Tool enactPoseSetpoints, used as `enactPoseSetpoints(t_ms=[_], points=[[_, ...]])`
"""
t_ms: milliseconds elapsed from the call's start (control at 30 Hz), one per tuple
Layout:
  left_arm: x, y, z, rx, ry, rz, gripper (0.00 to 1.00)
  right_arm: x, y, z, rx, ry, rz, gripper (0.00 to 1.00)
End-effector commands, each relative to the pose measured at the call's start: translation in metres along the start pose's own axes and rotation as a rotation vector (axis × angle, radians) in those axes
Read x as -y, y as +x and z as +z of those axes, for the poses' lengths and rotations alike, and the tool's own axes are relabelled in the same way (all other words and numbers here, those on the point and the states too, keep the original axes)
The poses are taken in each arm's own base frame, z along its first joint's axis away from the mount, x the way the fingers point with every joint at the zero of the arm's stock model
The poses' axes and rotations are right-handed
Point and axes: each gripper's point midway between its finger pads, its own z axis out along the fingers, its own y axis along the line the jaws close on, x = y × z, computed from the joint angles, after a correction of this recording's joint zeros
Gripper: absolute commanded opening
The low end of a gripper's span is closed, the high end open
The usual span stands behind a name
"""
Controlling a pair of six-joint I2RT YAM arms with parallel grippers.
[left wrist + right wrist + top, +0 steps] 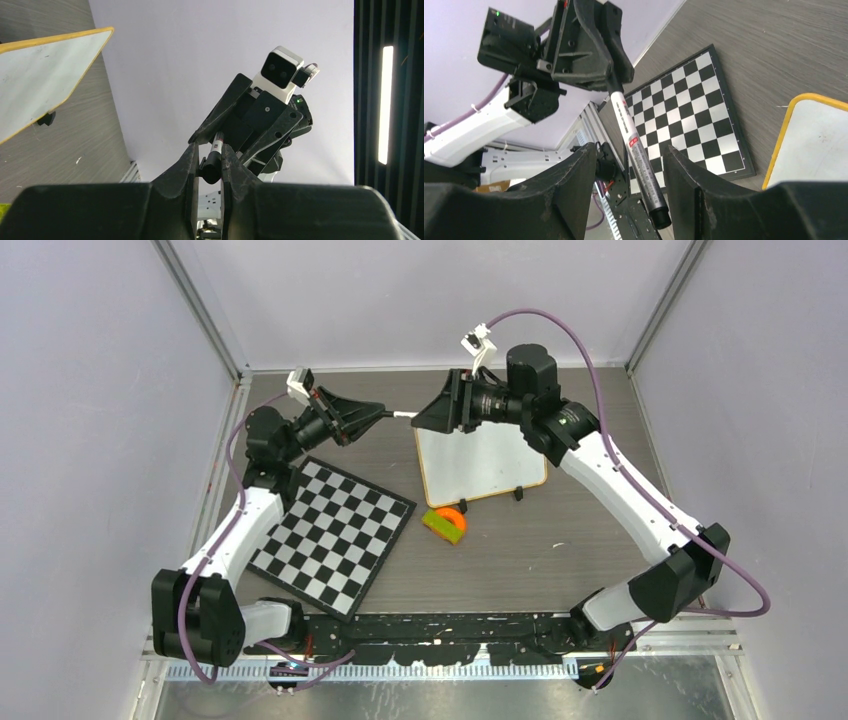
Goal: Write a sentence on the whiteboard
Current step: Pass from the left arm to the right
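Note:
The whiteboard lies blank on the table at the back centre; no sentence shows on it. Its corner also shows in the left wrist view and the right wrist view. My left gripper is shut on the black end of a marker, holding it level above the table. The marker's white barrel reaches into my right gripper. In the right wrist view the marker lies between the open right fingers, with gaps on both sides.
A black-and-white chequered board lies at the left, under the left arm. A small orange and green object sits just in front of the whiteboard. Walls enclose the table at the back and sides.

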Motion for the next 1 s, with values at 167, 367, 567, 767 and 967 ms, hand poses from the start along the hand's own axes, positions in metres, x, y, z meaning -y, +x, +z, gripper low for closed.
enactPoseSetpoints(t_ms=[167,367,567,767,967], points=[[0.024,-0.002,-0.005,0.04,0.082,0.024,0.0,-0.025,-0.041,0.012,0.124,-0.089,0.046,0.52],[0.023,-0.003,-0.004,0.042,0.081,0.014,0.0,-0.031,-0.037,0.018,0.108,-0.12,0.052,0.44],[0.022,-0.003,-0.004,0.04,0.078,0.009,0.0,-0.036,-0.037,0.019,0.099,-0.14,0.053,0.26],[0.013,-0.003,-0.003,0.036,0.049,0.002,0.0,-0.04,-0.031,0.016,0.083,-0.156,0.037,0.15],[0.016,-0.004,-0.004,-0.007,0.031,0.147,0.45,-0.046,-0.032,0.008,0.063,-0.191,0.056,0.0]])
